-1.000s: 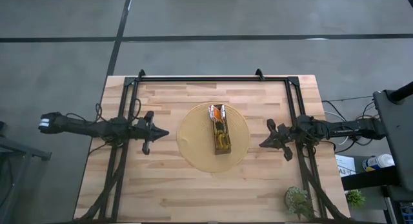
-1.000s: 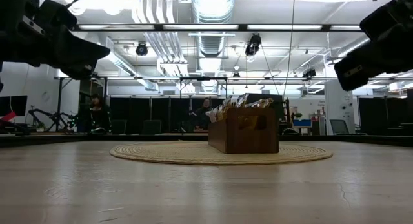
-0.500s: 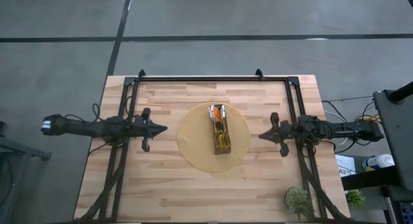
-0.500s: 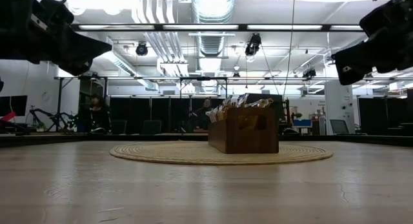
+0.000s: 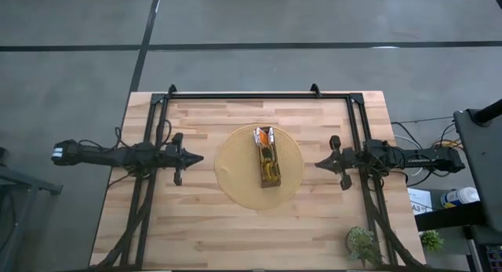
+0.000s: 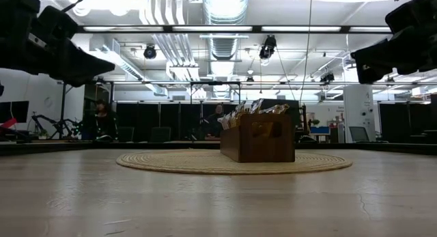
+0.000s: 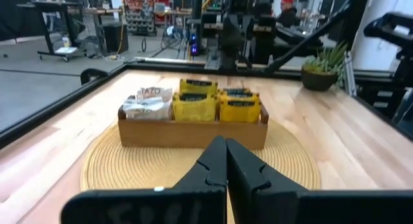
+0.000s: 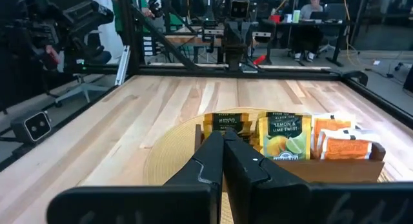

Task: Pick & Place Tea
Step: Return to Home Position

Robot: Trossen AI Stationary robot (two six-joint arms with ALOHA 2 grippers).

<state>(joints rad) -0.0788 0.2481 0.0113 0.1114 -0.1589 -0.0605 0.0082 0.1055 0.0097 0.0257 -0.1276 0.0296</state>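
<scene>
Both arms have straightened out since a second ago. The right end effector [image 5: 320,164] swung out of its slanted pose and now points straight across the table [image 5: 204,225]. The left end effector [image 5: 196,156] only shifted a hair. They sit on opposite sides of the round woven mat [image 5: 231,166], well apart from it and up off the wood, tips facing each other.

In both wrist views the fingers are pressed together with nothing between them, left [image 7: 222,143] and right [image 8: 221,137].

The tea [image 5: 267,158] is all in the long wooden tray [image 5: 261,176], which sits in the middle of the mat. The sachets stand upright in its sections and poke up over the rim. From the right wrist you can see dark green ones, then a yellow lemon-lime one, then orange ones at the far end.

A small potted plant [image 5: 362,242] sits at the near right corner of the table.
</scene>
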